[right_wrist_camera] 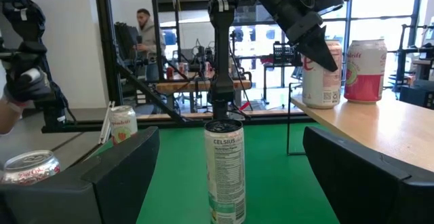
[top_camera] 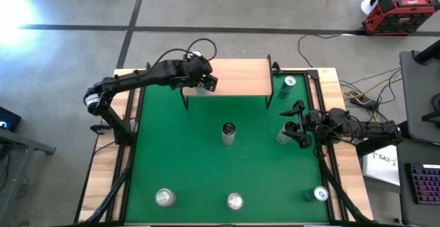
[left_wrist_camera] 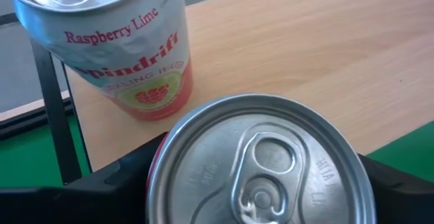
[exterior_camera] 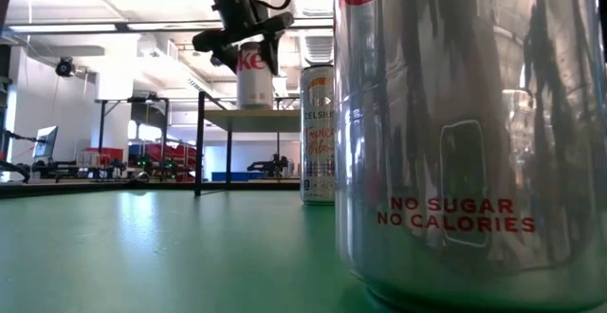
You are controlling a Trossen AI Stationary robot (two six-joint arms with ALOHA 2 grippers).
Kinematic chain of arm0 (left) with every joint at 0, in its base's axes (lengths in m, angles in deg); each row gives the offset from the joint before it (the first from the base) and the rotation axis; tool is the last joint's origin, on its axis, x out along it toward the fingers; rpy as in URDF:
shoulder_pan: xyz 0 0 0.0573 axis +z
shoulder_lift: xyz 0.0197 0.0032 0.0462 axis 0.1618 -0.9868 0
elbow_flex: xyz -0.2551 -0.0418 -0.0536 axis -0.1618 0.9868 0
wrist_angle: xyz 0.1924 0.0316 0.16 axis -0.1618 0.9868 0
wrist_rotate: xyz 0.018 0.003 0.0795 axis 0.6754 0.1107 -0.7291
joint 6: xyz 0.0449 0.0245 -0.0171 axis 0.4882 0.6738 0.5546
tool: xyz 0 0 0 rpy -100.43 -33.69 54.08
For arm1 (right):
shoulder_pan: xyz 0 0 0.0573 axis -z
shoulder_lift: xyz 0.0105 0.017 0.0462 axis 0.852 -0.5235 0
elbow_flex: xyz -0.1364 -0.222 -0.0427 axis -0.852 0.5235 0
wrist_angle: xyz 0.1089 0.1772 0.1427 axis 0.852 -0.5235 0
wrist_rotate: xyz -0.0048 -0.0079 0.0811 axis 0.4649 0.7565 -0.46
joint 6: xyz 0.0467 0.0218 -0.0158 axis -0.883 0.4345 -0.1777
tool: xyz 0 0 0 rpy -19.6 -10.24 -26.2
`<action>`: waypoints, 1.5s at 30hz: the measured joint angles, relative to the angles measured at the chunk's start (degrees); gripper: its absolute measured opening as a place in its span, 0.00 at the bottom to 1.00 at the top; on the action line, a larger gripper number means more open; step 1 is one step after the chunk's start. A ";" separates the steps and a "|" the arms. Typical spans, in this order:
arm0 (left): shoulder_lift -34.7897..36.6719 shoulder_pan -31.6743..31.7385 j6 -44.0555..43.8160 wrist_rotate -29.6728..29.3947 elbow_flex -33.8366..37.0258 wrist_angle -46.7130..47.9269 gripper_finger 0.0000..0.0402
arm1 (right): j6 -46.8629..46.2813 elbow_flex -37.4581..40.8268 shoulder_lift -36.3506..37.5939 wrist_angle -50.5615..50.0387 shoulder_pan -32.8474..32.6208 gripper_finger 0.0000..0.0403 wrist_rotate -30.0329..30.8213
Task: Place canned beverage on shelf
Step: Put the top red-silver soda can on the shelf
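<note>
The shelf (top_camera: 237, 79), a light-wood board on thin black legs, stands at the far edge of the green mat (top_camera: 185, 158). A silver-and-red can (left_wrist_camera: 261, 163) stands upright near the shelf's left end, with my left gripper (top_camera: 205, 82) shut on it from the left. Just beyond it, a pink Raspberry Lime can (left_wrist_camera: 115, 47) also stands on the board. My right gripper (top_camera: 292, 125) waits open at the mat's right side, holding nothing. It faces a tall white can (right_wrist_camera: 225, 170) at the mat's middle. My left gripper has the silver-and-red can between its two fingers (left_wrist_camera: 129, 176), one on each side of the can's wall just below the top rim (left_wrist_camera: 157, 157). The fingers slant down from the table's left. The can stands upright with its base on the shelf board (exterior_camera: 254, 107).
More cans stand on the mat: one beside the shelf's right end (top_camera: 287, 82), one by my right gripper (top_camera: 284, 136), three along the near edge (top_camera: 163, 197) (top_camera: 235, 201) (top_camera: 320, 194). The right half of the shelf board (top_camera: 251, 76) is bare. A person (right_wrist_camera: 142, 24) is in the room behind.
</note>
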 joint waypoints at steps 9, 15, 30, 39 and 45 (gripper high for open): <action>-0.06 -0.30 -0.36 -1.74 -0.30 -0.31 0.88 | 0.00 0.02 0.01 0.01 -0.02 0.89 0.00; -0.06 -2.30 -2.15 -5.61 -0.30 0.17 0.92 | 0.00 0.00 0.02 -0.01 0.00 0.89 0.00; -0.06 -11.14 -18.54 -20.59 2.73 2.16 0.93 | 0.00 0.00 0.00 -0.01 -0.02 0.89 0.00; -0.08 -11.47 -18.97 -24.15 8.23 -5.32 0.93 | 0.00 0.00 0.00 0.01 0.00 0.89 0.00; -0.08 -11.47 -18.96 -25.44 10.27 -7.68 0.90 | 0.00 0.00 0.01 -0.01 -0.01 0.89 0.00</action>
